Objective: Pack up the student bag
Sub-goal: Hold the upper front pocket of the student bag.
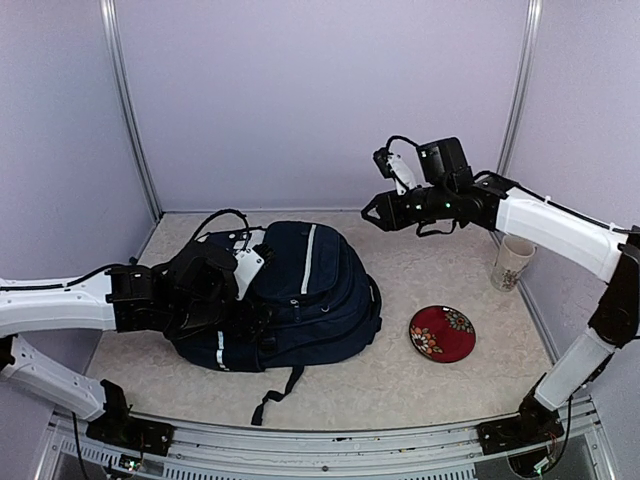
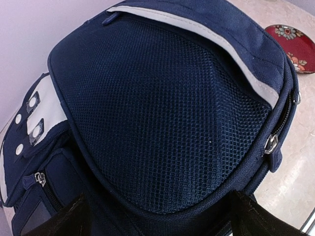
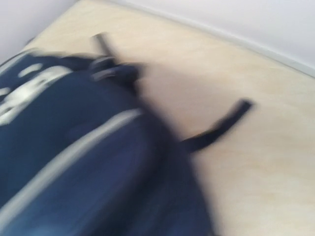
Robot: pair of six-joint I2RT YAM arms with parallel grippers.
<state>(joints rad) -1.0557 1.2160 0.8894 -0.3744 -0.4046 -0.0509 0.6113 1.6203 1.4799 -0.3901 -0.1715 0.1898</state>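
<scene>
A large dark navy fabric backpack with white stripe trim, the student bag [image 1: 300, 290], is laid flat on the beige mottled table [image 1: 420, 390], left of centre, with a black strap trailed toward the near edge. The left gripper [image 1: 222, 295] is placed over the bag's left end. In the left wrist view its black fingers [image 2: 59, 221] are seen spread wide at the lower corners, with the bag's dark mesh panel between them. Nothing is seen clamped, and it cannot be told whether the fabric is touched. A metal zip pull [image 2: 270, 143] is seen on the bag's right side.

The right gripper [image 1: 375, 211] is held in the air beyond the bag's far right corner, pointed left. Its wrist view is blurred and its fingers are not shown there, but it is partly open. Nothing is seen in it.

A round red plate with a floral pattern [image 1: 442, 333] is set just right of the bag. A pale patterned mug [image 1: 511, 263] is stood near the right wall.
</scene>
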